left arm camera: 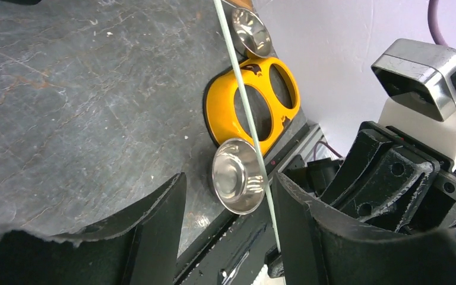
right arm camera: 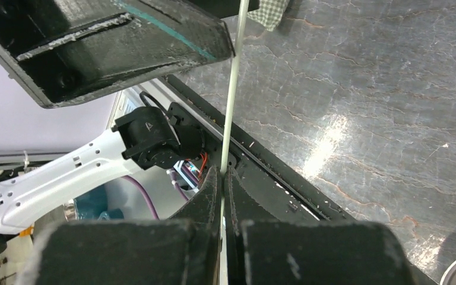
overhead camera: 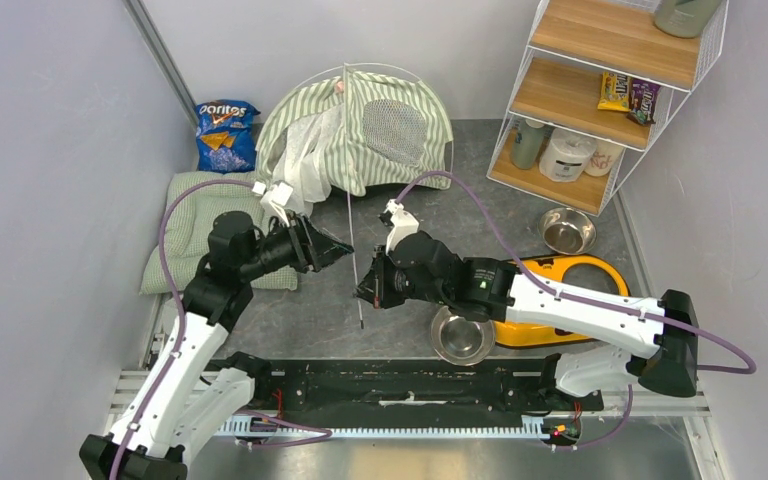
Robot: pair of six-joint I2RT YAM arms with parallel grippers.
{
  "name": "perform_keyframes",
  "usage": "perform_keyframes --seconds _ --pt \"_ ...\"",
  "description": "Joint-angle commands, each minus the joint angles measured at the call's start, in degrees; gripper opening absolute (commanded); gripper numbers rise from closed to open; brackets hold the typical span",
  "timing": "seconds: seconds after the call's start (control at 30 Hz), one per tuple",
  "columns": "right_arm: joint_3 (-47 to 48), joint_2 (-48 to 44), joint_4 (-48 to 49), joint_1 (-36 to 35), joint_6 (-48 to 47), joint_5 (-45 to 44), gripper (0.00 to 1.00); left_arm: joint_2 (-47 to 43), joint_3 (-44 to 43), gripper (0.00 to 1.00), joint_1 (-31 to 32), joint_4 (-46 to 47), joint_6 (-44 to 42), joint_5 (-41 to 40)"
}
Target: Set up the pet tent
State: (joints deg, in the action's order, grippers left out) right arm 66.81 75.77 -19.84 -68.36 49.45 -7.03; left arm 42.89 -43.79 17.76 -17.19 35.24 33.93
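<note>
Top view, left to right. Pale green quilted cushion [overhead camera: 185, 205] at 9 o'clock of the table, Doritos bag [overhead camera: 226, 135] at 11.

Left gripper [overhead camera: 338, 250] has its fingers apart. In its wrist view the pole [overhead camera: 353, 230] passes between them, near one finger [left arm camera: 309, 225] and touching neither.

Pet tent [overhead camera: 380, 125] sits slumped at 12 o'clock, and the pole runs from its top toward 6.

Right gripper [overhead camera: 365, 293] has its fingers together, clamped on the pole near its low end.

Steel bowl [overhead camera: 460, 335] lies at 5 o'clock of that gripper, just beside the yellow double-bowl holder [overhead camera: 590, 272].

Risks:
- The pole is thin and slick, so it may slide or twist out of the one pinch.
- The left fingers may close off-centre and knock the pole aside.
- A bent pole could spring back and collapse the tent.
- The loose end may snag the fabric or hit the bowl.
</note>
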Motion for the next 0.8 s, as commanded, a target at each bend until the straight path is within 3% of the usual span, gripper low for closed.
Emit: perform_keyframes --seconds 0.0,0.2,0.3,0.5,0.6,0.77 --pt "3.34 0.71 -0.06 0.07 -3.85 3.37 0.0 0.26 0.91 0.62 -0.01 8.67 -0.26 7.61" --pt "4.1 2.24 0.99 0.07 -4.45 6.47 0.0 0.88 1.6 0.57 -0.01 8.05 -1.71 4.09" --pt "5.05 3.33 1.01 0.07 -5.19 8.74 0.0 1.28 1.54 0.48 -0.01 8.31 -1.82 4.08" --pt "5.68 4.38 0.5 0.07 -5.2 10.02 0.0 2.89 0.58 0.23 -0.01 7.46 -2.56 4.65" --pt "5.79 4.53 -0.19 0.06 -4.49 9.27 0.0 3.16 0.05 0.02 -0.03 7.52 -2.49 4.24" --pt "5.23 4.64 0.11 0.07 -4.11 7.53 0.23 2.84 -0.09 0.02 -0.01 10.19 0.58 2.68"
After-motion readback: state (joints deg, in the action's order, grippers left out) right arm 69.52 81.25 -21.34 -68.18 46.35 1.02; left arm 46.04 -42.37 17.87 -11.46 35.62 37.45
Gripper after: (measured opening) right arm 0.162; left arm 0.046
